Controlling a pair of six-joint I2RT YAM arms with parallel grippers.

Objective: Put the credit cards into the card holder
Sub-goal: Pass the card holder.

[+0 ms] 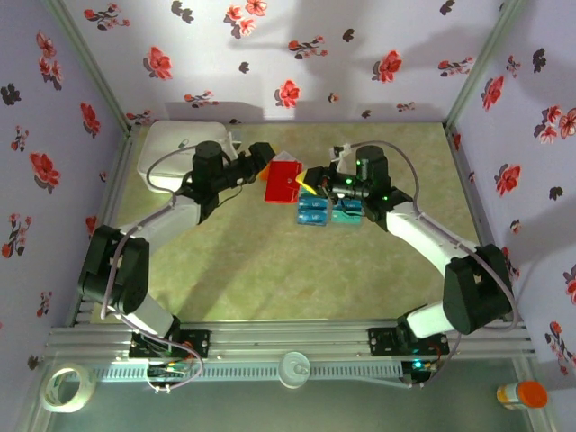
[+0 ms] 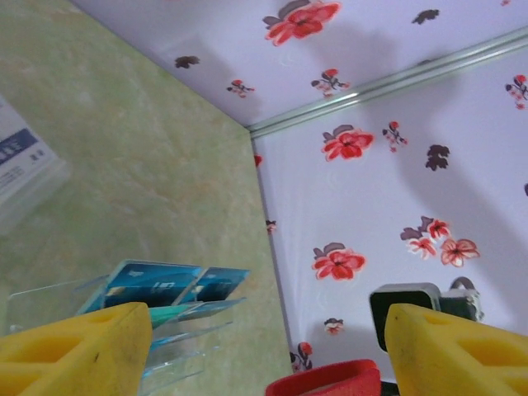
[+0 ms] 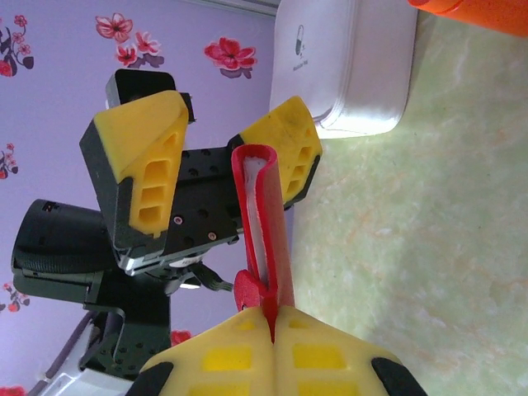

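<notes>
Card holder [image 3: 266, 239], a flat red folding wallet with a paler lining showing inside its rounded fold, stands edge-on to the right wrist camera, pinched at its lower end by the right gripper [image 3: 272, 326], whose matte yellow fingers [image 3: 223, 363] are clenched tight together on it. The picture's bottom edge cuts these fingers off. The wallet's upper end reaches between the wedge-shaped, hollow-celled yellow fingers [image 3: 148, 165] of the left gripper [image 3: 227, 124], which is spread wide. One finger is just beside the red edge and the other is clearly apart from it; whether the nearer one touches cannot be told. The wallet's inner pockets are hidden. From above, the holder sits between the two grippers at the back middle of the mottled green surface [image 1: 297, 279]. To its right and a little nearer the front are the credit cards, a blue group [image 1: 312, 213] and a teal group [image 1: 346, 211] side by side. In the left wrist view they are thin, glossy rectangles leaning in a clear stepped rack [image 2: 49, 301], overlapping so that their number cannot be counted and their markings are too faint to read. A clear plastic box with a white label and blurred blue print is cut off at the left edge of that view. Behind the left gripper lies a smooth white box [image 1: 166, 153] with rounded corners. An orange shape [image 3: 470, 12] is clipped by the top corner of the right wrist view, too little of it showing to name. Floral-printed lilac walls [image 1: 360, 54] enclose the surface.
</notes>
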